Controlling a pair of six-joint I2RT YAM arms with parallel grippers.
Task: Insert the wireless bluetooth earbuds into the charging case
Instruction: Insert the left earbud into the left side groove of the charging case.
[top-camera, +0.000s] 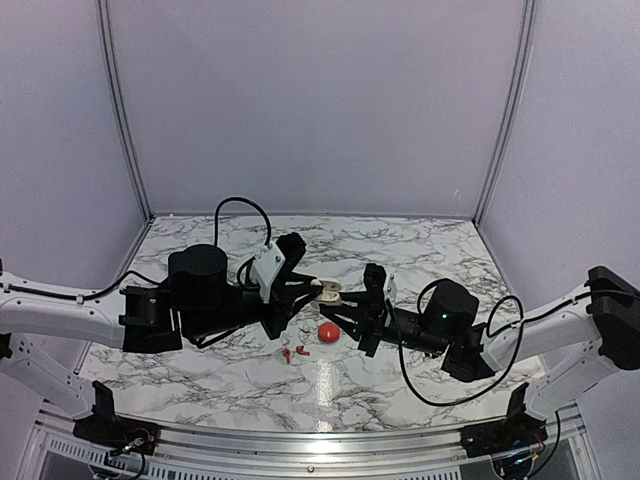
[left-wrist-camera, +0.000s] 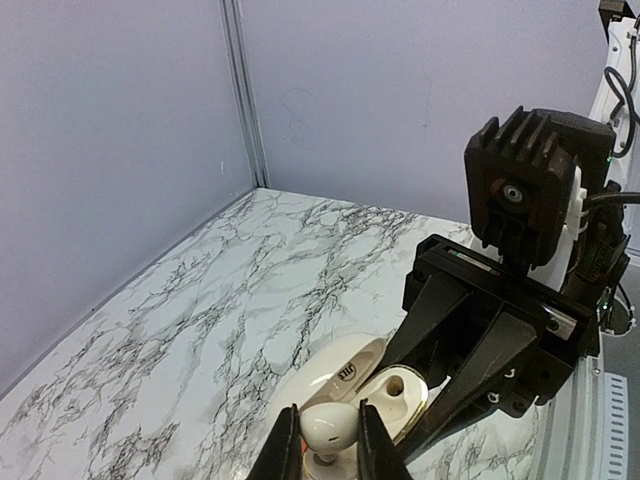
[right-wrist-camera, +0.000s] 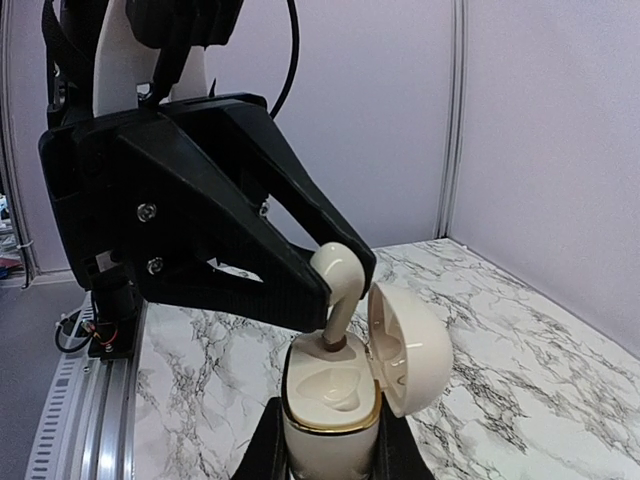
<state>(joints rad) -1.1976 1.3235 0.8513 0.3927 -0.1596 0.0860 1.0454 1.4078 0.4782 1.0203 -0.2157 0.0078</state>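
**One earbud held over one open case, both grippers closed on their loads**

Two arms reach in over the marbled table (top-camera: 430, 250) and meet near its middle. Starting at the left, the left gripper (left-wrist-camera: 327, 452) is clamped on a single cream-white earbud (left-wrist-camera: 330, 428), one finger on each side of its rounded head. The stem points down. In the right wrist view the stem's tip sits at the rear well of the charging case (right-wrist-camera: 335, 400), though whether it is fully seated cannot be told.

There is one case. It is lifted off the table and stands upright between the two grippers, with its lid swung open to the back on its hinge. The left wrist view shows one round well in its base standing open.

On the table below lie two small red pieces (top-camera: 287, 354), close together and near the front. Just to their right is one red ball (top-camera: 329, 332), apart from them and under the case.

Further right, the right gripper (right-wrist-camera: 330, 462) is closed on the base of the case, one finger on each flank.
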